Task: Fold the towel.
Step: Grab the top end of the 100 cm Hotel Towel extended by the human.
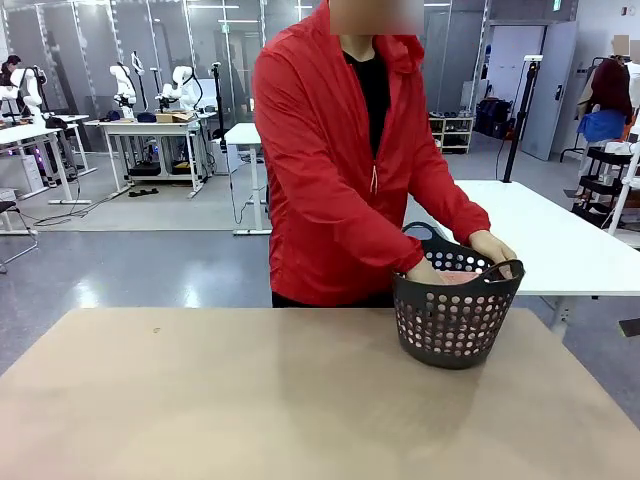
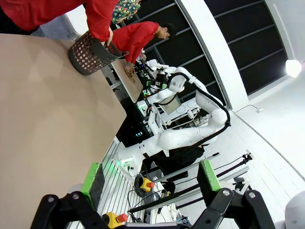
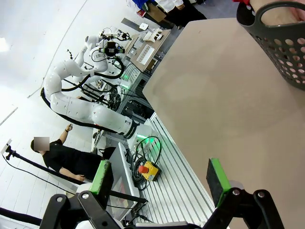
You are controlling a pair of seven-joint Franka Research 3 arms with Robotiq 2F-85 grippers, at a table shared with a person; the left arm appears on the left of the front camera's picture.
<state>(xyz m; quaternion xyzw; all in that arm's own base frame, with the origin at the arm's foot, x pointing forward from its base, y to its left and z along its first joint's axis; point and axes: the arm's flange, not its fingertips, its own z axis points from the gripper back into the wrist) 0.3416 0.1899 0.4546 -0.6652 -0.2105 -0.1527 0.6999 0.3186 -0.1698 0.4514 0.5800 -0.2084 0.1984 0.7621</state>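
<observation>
The towel (image 1: 455, 278) is lying bunched inside the basket (image 1: 450, 330) at the tabletop's (image 1: 250, 400) far right, where the person's hands (image 1: 497, 247) are reaching in. It is probably worth waiting until it is lying flat before going for the corners. The left end effector (image 2: 148, 175) and right end effector (image 3: 158, 174) are hanging with fingers apart, gripping nothing, well apart from the towel.

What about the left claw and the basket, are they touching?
Apart. The left wrist view shows a long stretch of table between the open left claw and the basket at the far side.
</observation>
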